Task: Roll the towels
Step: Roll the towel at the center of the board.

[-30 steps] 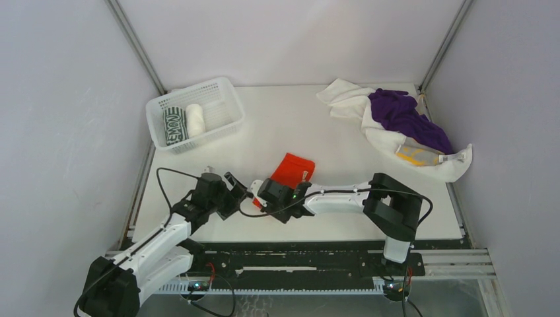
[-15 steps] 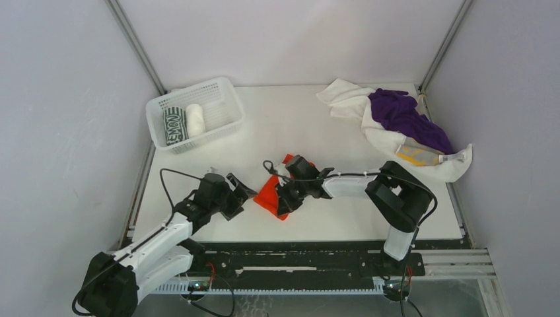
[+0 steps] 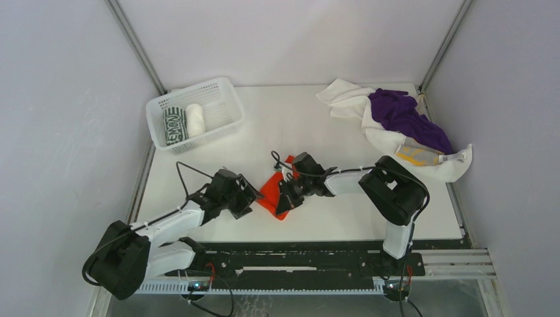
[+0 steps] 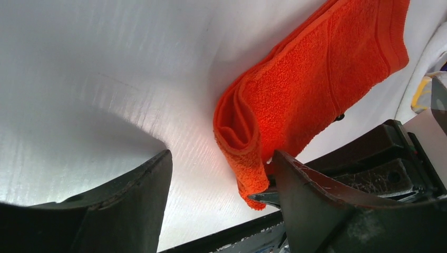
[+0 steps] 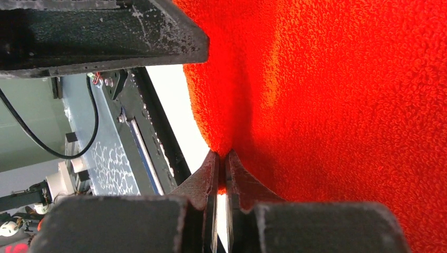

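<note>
An orange-red towel (image 3: 273, 189) lies folded near the table's front middle. My right gripper (image 3: 286, 197) is shut on its edge, and in the right wrist view the cloth (image 5: 342, 95) is pinched between the closed tips (image 5: 221, 154). My left gripper (image 3: 253, 198) stands open just left of it. In the left wrist view the towel's folded end (image 4: 248, 153) hangs between the jaws, close to the right finger (image 4: 316, 200). White (image 3: 343, 99), purple (image 3: 403, 115) and yellow-and-grey (image 3: 416, 155) towels lie piled at the back right.
A white mesh basket (image 3: 224, 105) stands at the back left and holds a rolled green-and-white towel (image 3: 174, 125) and a rolled white one (image 3: 195, 119). The two grippers sit very close together over the orange-red towel. Grey walls enclose the table.
The right gripper has drawn the orange-red towel's edge over, so the cloth now lies folded and bunched. The left gripper has moved right up to the towel, its jaws narrowing a little.
</note>
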Robot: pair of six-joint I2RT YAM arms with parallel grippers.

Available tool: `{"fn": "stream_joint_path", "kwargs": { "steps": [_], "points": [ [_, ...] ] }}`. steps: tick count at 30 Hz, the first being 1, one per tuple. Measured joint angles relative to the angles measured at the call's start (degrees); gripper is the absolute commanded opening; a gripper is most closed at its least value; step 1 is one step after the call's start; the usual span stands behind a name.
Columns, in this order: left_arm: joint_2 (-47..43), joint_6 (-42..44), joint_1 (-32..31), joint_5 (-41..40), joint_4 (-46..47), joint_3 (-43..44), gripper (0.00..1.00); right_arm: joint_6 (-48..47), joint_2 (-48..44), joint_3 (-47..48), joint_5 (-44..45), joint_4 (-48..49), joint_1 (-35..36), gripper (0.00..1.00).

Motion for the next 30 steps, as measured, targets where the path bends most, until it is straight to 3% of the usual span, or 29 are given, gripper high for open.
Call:
{"fn": "stream_joint_path", "kwargs": {
  "steps": [6,11,14,23,30],
  "points": [
    [3.2,0.0,-0.4,-0.5,0.3,1.7,0.50,0.1,0.0,0.0,0.0,0.1,0.0,0.00],
    [6.6,-0.4,-0.7,-1.1,-0.2,2.7,0.25,0.0,0.0,0.0,0.4,0.1,0.3,0.00],
    [8.3,-0.2,-1.0,-1.9,-1.6,4.3,0.02,-0.2,0.0,0.0,1.6,-0.3,0.9,0.01],
    [11.7,1.9,-1.3,-4.9,-9.1,10.7,0.00,-5.4,-4.8,1.3,13.1,-5.4,7.6,0.35],
    [11.4,1.7,-1.3,-6.1,-14.1,11.5,0.00,-12.1,-10.4,2.5,28.4,-8.8,17.5,0.46]
  ]
}}
